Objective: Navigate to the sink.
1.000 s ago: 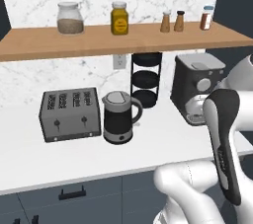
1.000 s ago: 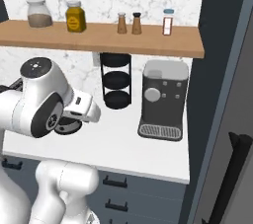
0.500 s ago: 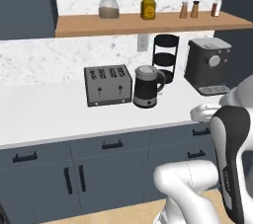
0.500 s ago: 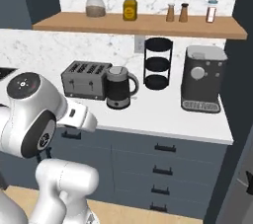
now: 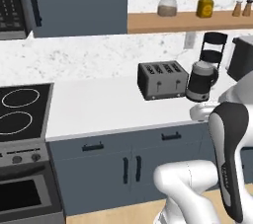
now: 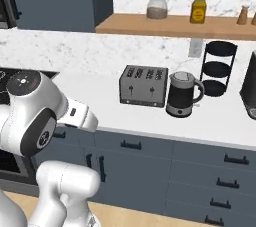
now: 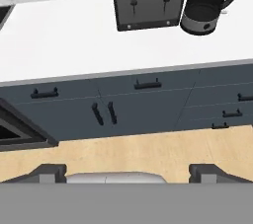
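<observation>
arm folded, pincer (image 7: 126,171) facing cabinets (image 7: 143,104)

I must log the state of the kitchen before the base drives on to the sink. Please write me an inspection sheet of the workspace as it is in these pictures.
Surface: white counter over dark blue cabinets; light wood floor.
Job's things: sink, nothing seen.
Clutter: grey four-slot toaster beside a dark kettle, apart; black tiered rack behind; two jars and shakers on the wooden shelf.
Grippers: gripper, finger tips wide apart, holding nothing.
Cables: nothing seen.
Surroundings: black stovetop with oven to the left; marble backsplash; wall outlet.
</observation>
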Robot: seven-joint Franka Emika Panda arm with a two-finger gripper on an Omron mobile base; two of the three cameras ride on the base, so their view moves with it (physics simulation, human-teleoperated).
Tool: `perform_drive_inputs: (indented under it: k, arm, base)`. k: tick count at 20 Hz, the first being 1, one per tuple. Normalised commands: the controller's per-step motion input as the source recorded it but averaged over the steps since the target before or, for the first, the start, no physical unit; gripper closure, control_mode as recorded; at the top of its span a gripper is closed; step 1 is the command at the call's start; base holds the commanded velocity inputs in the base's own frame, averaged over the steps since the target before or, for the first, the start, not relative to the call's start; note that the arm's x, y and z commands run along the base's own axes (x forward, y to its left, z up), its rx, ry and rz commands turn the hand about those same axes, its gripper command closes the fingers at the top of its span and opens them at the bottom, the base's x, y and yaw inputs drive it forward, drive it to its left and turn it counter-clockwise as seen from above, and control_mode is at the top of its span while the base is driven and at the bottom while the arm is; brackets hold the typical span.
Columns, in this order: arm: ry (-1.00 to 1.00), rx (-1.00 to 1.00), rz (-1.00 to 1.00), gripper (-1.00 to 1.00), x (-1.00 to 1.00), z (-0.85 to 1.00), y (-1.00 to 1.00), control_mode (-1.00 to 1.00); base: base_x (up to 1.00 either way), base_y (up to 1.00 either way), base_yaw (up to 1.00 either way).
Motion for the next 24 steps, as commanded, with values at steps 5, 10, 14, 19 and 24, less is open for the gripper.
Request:
perform_drive_inputs:
  k: [5,10,14,19,24]
  arm:
    - [0.00,0.00,0.00,-1.00,0.00,0.00,0.00,1.00]
    - [0.00,0.00,0.00,-1.00,0.00,0.00,0.00,1.00]
    - [0.00,0.00,0.00,-1.00,0.00,0.00,0.00,1.00]
    - [0.00,0.00,0.00,-1.00,0.00,0.00,0.00,1.00]
    - [0.00,0.00,0.00,-1.00,0.00,0.00,0.00,1.00]
  base:
    - [0.31,1.00,0.00]
    - [0.32,1.00,0.00]
    - [0.33,1.00,0.00]
    - [0.22,1.00,0.00]
    - [0.00,1.00,0.00]
